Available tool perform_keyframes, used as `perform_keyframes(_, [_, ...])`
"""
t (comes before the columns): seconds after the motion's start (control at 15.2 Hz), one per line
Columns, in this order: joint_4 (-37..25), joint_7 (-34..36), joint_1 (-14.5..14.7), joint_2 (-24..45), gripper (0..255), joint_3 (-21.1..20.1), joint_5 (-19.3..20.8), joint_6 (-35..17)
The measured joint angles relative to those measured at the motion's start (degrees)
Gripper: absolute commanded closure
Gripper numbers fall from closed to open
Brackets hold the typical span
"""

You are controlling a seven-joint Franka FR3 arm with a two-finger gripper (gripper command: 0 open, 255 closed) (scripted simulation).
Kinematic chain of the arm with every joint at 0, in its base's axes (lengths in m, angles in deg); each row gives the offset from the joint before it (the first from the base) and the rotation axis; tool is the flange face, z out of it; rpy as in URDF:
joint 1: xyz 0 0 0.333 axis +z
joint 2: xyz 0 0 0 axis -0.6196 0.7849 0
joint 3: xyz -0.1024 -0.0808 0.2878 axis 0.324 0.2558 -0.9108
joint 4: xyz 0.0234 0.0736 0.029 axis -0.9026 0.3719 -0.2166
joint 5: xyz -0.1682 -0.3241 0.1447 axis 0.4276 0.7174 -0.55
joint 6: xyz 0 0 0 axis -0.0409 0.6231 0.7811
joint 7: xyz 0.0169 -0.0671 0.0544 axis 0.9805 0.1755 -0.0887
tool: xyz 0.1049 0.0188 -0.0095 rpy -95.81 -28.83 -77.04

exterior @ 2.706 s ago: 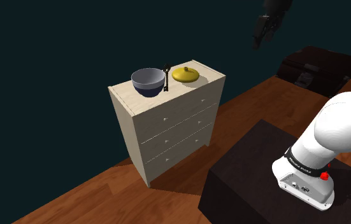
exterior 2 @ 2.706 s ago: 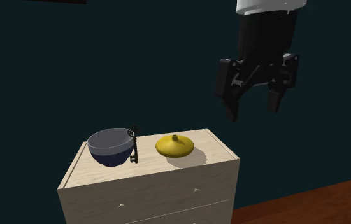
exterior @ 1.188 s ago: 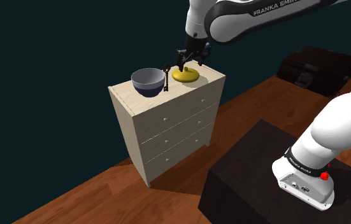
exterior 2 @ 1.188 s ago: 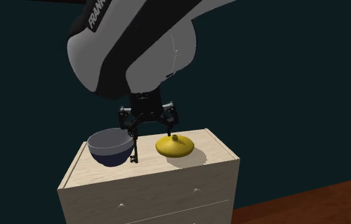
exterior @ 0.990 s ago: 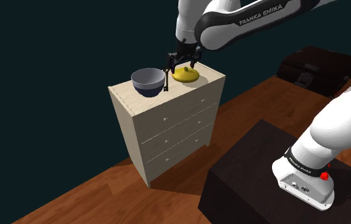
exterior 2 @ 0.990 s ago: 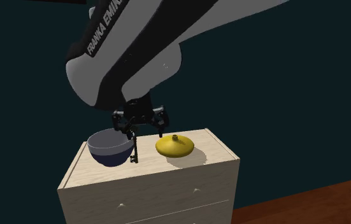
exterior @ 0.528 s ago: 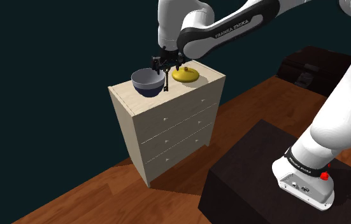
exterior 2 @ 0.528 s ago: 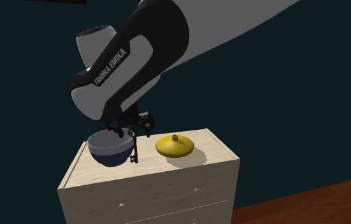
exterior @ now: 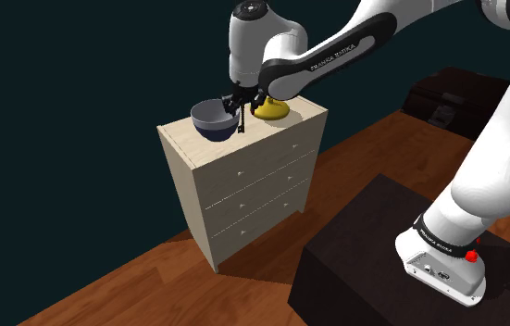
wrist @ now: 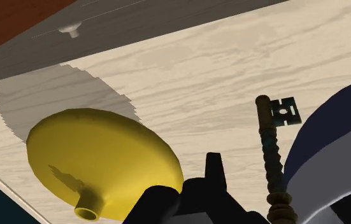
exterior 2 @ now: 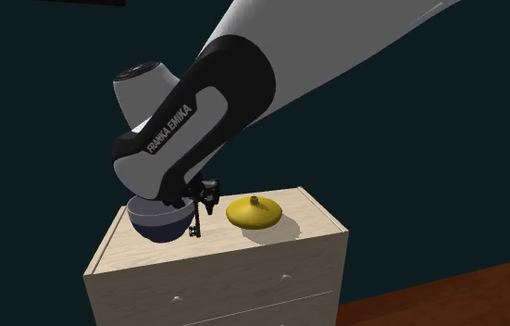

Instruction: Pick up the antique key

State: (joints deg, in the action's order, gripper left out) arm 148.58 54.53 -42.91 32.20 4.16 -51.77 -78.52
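Low over the chest of drawers (exterior: pixel 248 181), the black gripper (exterior: pixel 242 100) hangs at the end of the white arm (exterior 2: pixel 243 83), which reaches across from the dark stand (exterior: pixel 359 255) in the shoulder view. It sits right at the upper end of the antique key (wrist: pixel 271 153). Whether it is spread, pressed together or pinching the key cannot be told, since the wrist hides it in both outside views.

The key is dark and stands nearly upright on the pale wooden top. Its toothed end is down on the wood and its shaft rests against the side of a dark blue bowl (exterior: pixel 212 119) with a grey inside. On the key's other side, near but apart from it, a yellow domed lid (wrist: pixel 97 159) with a small knob lies flat and casts a shadow on the wood. The chest has three drawers with small knobs and stands on a reddish wooden floor (exterior: pixel 142 282) before a dark teal wall (exterior 2: pixel 429 185). A dark cabinet (exterior: pixel 466 93) stands well apart at the shoulder view's upper right.
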Motion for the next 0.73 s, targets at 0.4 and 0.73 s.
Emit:
perform_keyframes(0.4, [0.1, 0.2, 0.0, -0.2, 255, 0.0, 0.1, -0.2])
perform_keyframes(0.73, [-0.3, -0.5, 0.0, -0.6, 255, -0.2, -0.6, 0.5])
